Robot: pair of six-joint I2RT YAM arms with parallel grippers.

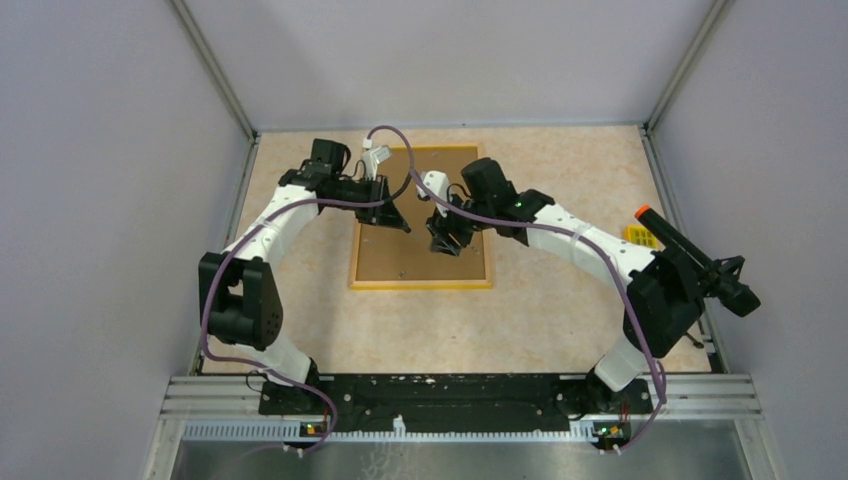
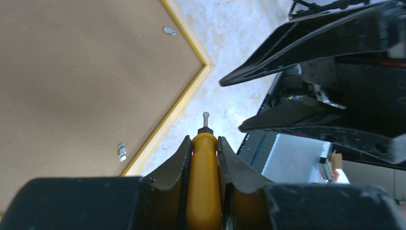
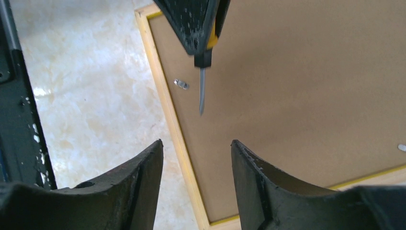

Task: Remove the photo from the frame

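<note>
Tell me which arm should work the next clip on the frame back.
Left. The left pincer is shut on the yellow-handled screwdriver, whose tip hangs in the air well above the frame back. The right pincer is open, holding nothing.

Matt brown fibreboard frame back; glossy yellow plastic screwdriver handle

A screwdriver with a yellow handle and a thin metal blade is being held over the far half of the marbled beige table. A small yellow block is being shown at the table's right edge. The table is being enclosed by plain grey walls on the left, far and right sides. It is being bordered along its near edge by a metal rail.
</note>
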